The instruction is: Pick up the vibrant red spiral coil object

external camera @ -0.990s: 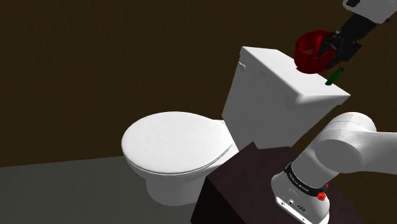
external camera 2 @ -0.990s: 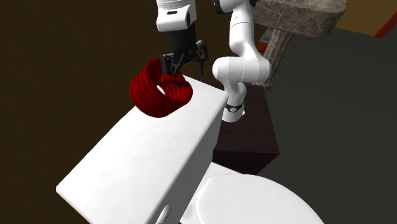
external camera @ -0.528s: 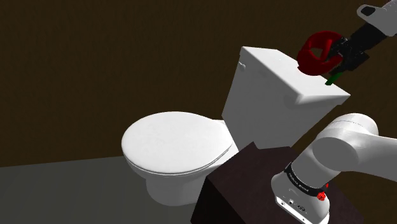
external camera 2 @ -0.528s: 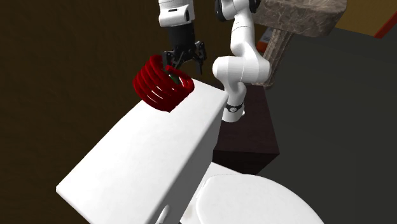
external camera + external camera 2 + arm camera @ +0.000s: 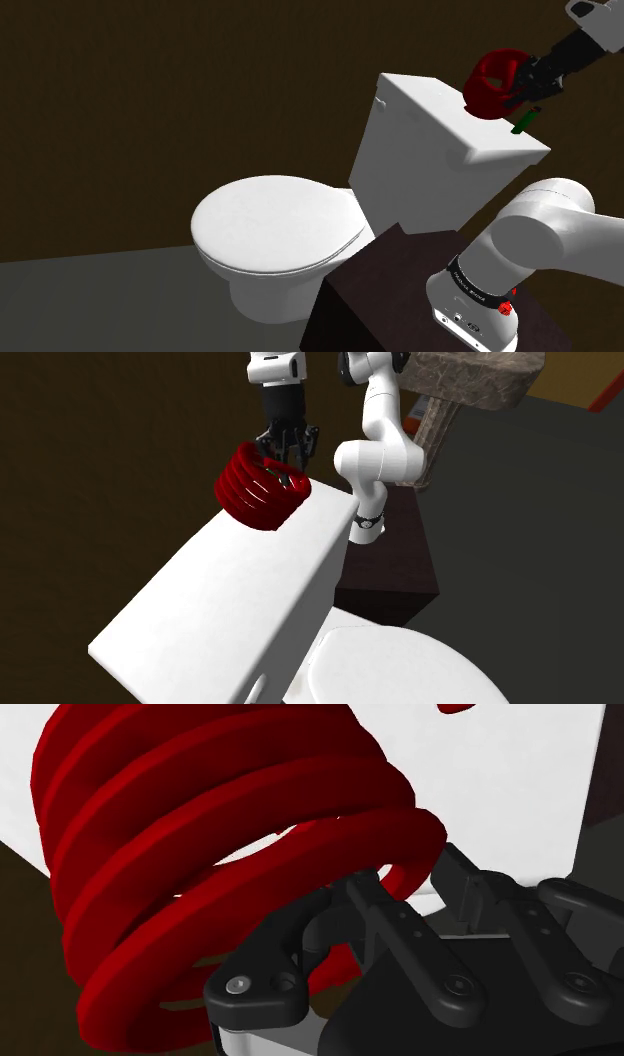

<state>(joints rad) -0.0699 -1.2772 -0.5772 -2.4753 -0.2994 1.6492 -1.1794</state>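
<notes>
Smooth red spiral coil (image 5: 260,488) slightly higher in black end effector (image 5: 287,458)

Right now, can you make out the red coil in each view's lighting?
Shoulder view: dim, but the red coil reads clearly above the white tank. Second exterior view: coil dark red, its turns distinct against the dark wall. Wrist view: brightly lit, black jaws cover its lower turns.

Red coil (image 5: 255,492), white toilet tank (image 5: 230,602), blk end effector (image 5: 286,460).

A bathroom at home: a white toilet (image 5: 262,292) with its lid (image 5: 275,222) closed, the tank (image 5: 425,150) behind it, and a dark wall (image 5: 150,100) beyond.
</notes>
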